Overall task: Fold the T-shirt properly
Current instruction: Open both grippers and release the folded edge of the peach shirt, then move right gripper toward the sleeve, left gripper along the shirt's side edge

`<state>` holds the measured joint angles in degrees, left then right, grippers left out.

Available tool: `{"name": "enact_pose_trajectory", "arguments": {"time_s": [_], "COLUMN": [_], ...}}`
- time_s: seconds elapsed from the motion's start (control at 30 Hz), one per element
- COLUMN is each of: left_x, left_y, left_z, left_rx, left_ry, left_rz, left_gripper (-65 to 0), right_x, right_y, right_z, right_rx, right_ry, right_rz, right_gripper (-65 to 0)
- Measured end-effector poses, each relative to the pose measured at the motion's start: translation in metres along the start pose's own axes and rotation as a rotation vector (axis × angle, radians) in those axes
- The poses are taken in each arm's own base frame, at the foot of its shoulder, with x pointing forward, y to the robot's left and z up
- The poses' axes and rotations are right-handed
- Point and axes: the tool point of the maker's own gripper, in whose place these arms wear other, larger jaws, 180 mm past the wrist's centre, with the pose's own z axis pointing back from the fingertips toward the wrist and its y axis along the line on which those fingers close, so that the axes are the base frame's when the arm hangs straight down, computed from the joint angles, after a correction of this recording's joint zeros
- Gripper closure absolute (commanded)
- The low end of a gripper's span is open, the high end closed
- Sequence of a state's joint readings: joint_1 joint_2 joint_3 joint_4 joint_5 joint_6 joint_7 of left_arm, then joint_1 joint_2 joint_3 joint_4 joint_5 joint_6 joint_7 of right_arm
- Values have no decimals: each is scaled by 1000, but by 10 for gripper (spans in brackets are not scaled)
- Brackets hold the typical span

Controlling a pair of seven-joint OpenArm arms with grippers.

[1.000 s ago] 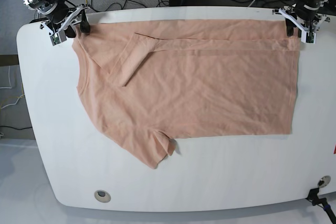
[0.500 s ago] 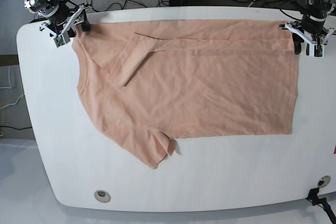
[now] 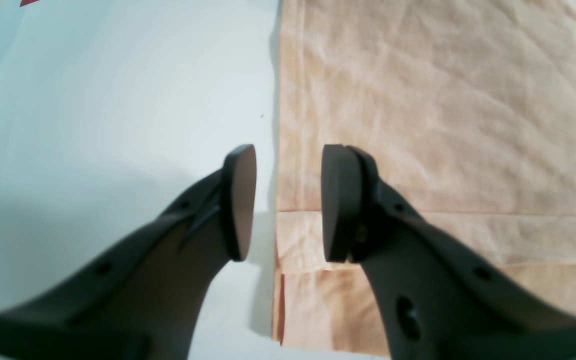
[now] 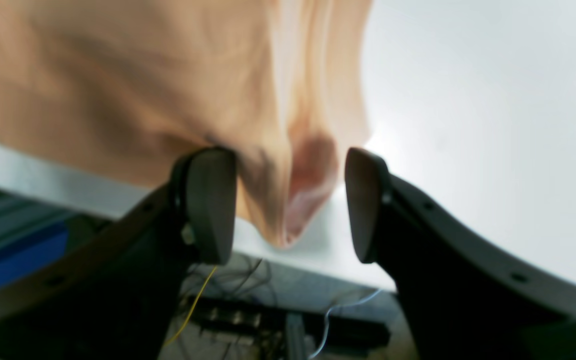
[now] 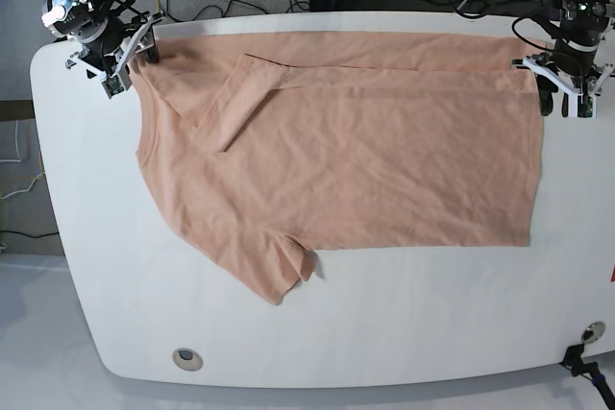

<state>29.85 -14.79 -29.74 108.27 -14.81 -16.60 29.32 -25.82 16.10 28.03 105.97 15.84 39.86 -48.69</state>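
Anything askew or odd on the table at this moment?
The T-shirt is half folded: far edge doubled over, far sleeve lying diagonally across the chest, near sleeve still sticking out. Nothing looks damaged or spilled.

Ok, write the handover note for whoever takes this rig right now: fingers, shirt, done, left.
Left gripper: fingers apart, straddling the hem edge of the T-shirt at its far corner, gripping nothing.
Right gripper: fingers apart around the bunched shoulder corner at the far edge of the table, not clamped.
Shirt: flat on the white table, far side and its sleeve already folded inward.
Left: fold in the near side and sleeve, then fold across.
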Motion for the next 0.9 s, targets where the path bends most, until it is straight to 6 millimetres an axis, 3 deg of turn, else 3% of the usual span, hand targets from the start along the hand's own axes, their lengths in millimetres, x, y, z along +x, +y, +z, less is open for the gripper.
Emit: {"name": "enact_pose_trajectory", "arguments": {"time_s": [0.27, 0.6, 0.77, 0.9], "left_x": [10, 10, 24, 29], "left_y": [-3, -17, -17, -17], "left_z": [-6, -9, -14, -18], "left_rx": [-4, -43, -41, -25], "left_ry": [-22, -22, -54, -58], "left_rz": [1, -3, -1, -29], "left_gripper": [-207, -207, -207, -207], "right_x": [28, 28, 69, 96], "right_y": [-7, -11, -9, -21], "right_z": [11, 18, 16, 16], "right_rx": [-45, -69, -33, -58], "right_ry": [-7, 45, -82, -144], "right_rz": [62, 85, 60, 58], "right_gripper": [-337, -337, -336, -336]}}
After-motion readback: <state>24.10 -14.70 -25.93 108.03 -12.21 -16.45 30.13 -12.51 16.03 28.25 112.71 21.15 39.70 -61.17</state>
